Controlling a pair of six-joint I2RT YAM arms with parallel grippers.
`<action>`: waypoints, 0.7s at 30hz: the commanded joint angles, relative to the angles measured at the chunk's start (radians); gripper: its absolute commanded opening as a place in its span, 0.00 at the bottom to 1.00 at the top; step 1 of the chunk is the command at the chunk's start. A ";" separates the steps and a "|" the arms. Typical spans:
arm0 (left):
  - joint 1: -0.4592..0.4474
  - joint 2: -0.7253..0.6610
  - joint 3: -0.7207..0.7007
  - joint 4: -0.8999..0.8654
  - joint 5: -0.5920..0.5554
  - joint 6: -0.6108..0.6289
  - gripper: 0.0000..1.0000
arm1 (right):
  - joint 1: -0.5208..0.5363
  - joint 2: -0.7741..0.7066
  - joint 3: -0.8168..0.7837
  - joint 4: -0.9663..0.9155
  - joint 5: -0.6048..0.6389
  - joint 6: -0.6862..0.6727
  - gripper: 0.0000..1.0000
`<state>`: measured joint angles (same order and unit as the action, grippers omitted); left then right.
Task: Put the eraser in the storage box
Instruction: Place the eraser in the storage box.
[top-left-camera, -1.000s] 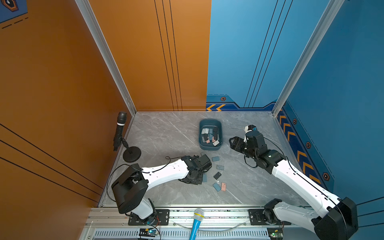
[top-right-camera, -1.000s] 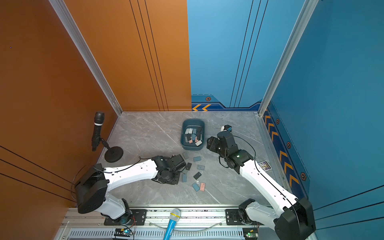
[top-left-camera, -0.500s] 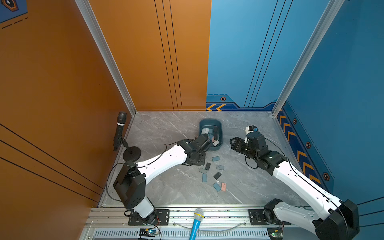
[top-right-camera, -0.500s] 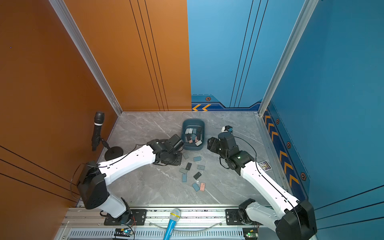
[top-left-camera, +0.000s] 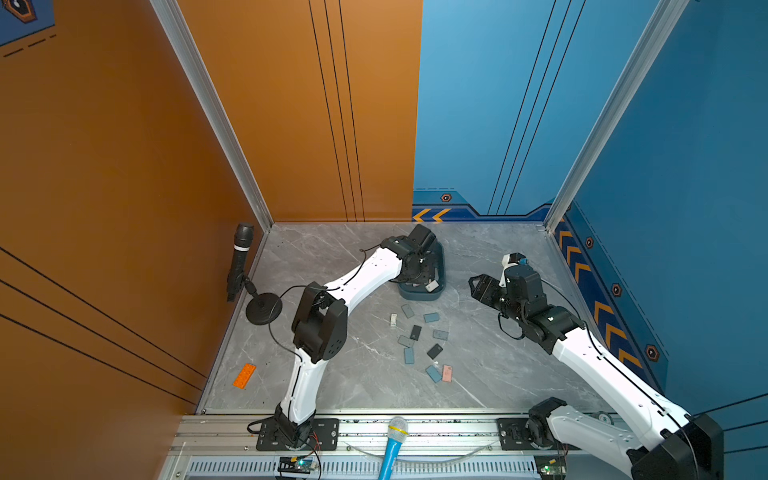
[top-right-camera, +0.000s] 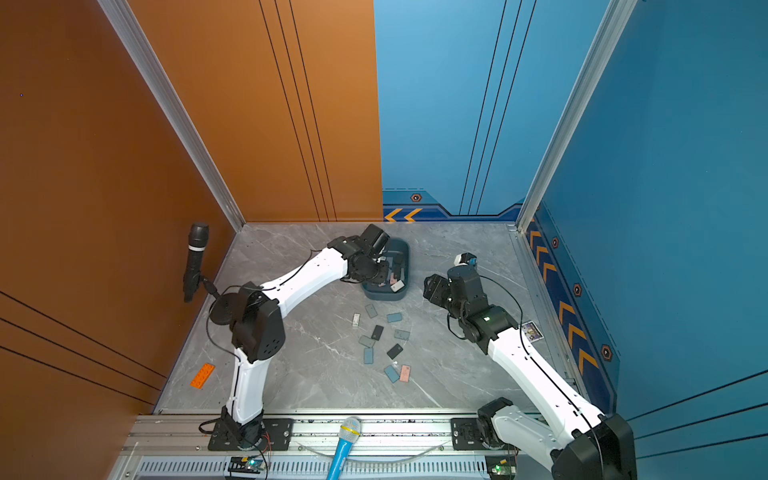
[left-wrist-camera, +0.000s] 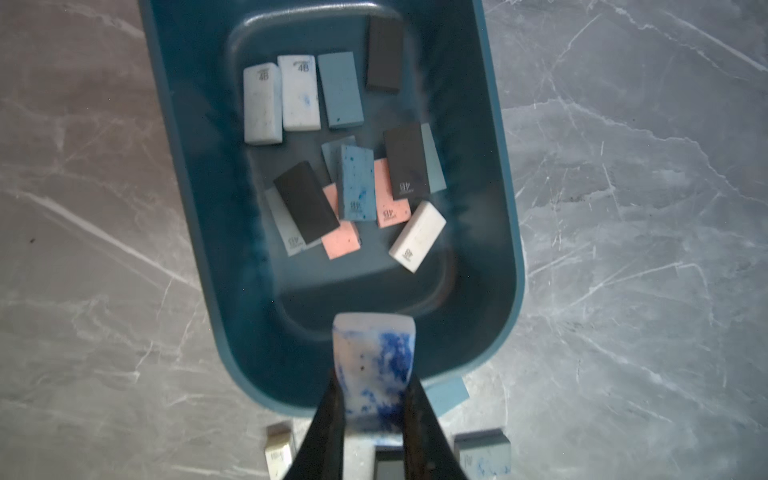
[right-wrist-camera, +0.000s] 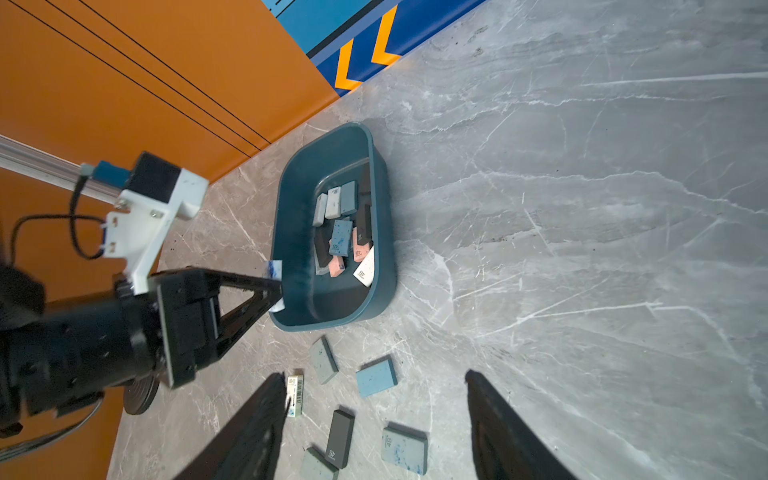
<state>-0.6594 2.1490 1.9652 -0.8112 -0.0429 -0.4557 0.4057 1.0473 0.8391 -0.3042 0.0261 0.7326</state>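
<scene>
We noted the left pincer (left-wrist-camera: 374, 395) clamped on a white eraser (left-wrist-camera: 374, 357) smeared with blue, held over one end of the box (left-wrist-camera: 195, 216), just inside its rim. Stored erasers (left-wrist-camera: 353, 187), white, blue, black and pink, lay on the box floor, some overlapping. The right pincer (right-wrist-camera: 372, 376) stood apart and empty beside the box, not touching it. Loose erasers (top-left-camera: 415, 332) lay scattered on the worktop (top-left-camera: 353, 386) near the box.
</scene>
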 joint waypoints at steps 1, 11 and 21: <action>0.025 0.093 0.127 -0.020 0.024 0.040 0.16 | -0.020 -0.019 -0.017 -0.009 -0.018 -0.012 0.69; 0.087 0.381 0.476 -0.020 0.060 0.021 0.18 | -0.050 -0.012 -0.020 -0.005 -0.037 -0.011 0.70; 0.109 0.428 0.533 -0.016 0.094 -0.005 0.35 | -0.061 0.014 -0.006 -0.001 -0.048 -0.012 0.70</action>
<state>-0.5526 2.5908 2.4786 -0.8131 0.0219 -0.4576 0.3500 1.0485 0.8291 -0.3042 -0.0048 0.7326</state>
